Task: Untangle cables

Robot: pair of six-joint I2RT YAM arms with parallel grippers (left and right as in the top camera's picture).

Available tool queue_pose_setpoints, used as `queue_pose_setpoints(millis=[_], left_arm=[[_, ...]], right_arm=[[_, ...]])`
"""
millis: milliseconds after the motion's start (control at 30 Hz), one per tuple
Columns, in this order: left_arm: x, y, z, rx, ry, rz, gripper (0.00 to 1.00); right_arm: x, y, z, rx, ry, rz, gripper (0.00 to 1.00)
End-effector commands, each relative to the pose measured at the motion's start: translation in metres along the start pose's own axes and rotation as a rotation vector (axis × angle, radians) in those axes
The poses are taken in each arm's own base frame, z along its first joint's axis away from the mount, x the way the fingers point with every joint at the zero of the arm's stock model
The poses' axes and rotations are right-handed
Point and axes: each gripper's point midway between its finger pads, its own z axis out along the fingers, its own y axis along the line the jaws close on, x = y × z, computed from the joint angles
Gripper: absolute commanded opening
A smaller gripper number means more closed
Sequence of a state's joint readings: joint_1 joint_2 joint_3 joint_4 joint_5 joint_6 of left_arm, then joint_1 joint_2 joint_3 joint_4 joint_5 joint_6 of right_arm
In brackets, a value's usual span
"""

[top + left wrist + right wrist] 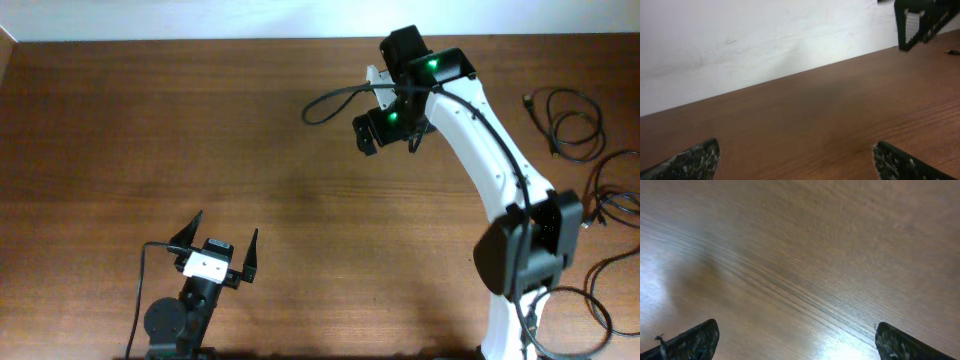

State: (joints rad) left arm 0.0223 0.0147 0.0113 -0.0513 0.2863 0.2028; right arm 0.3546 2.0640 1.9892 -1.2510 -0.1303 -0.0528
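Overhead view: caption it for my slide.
Left gripper and right gripper open above the wooden table; black cables lie untouched at its right edge.

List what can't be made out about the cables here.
Overhead: cables, too small to show knots or plug types.
Overhead: right-edge coil, cut off by the frame.
Overhead: lower-right loop, partly behind the right arm; task cable or arm wiring, unclear.
Left wrist: dark bit at the right edge, cut off, unidentifiable.
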Motion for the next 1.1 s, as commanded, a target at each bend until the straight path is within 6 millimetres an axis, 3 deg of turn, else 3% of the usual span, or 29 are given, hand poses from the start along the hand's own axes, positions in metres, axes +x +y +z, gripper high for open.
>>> queue_pose_setpoints(millis=[0,700,900,1067], left_arm=[[0.002,0.004,-0.001,-0.020,0.006,0.015,0.99],[0.002,0.004,-0.001,-0.020,0.006,0.015,0.99],[0.002,0.004,-0.001,-0.020,0.006,0.016,0.99],[0.002,0.004,-0.001,-0.020,0.006,0.015,0.99]], right_arm=[[-0.005,-0.001,-0.049,0.061,-0.115,-0.018,0.99],[0.000,0.017,-0.195,0.073,-0.508,-0.028,0.99],[0.009,0.018,-0.200,0.079,-0.632,-0.040,0.99],[0.024,0.014,-0.180,0.082,-0.725,-0.038,0.99]])
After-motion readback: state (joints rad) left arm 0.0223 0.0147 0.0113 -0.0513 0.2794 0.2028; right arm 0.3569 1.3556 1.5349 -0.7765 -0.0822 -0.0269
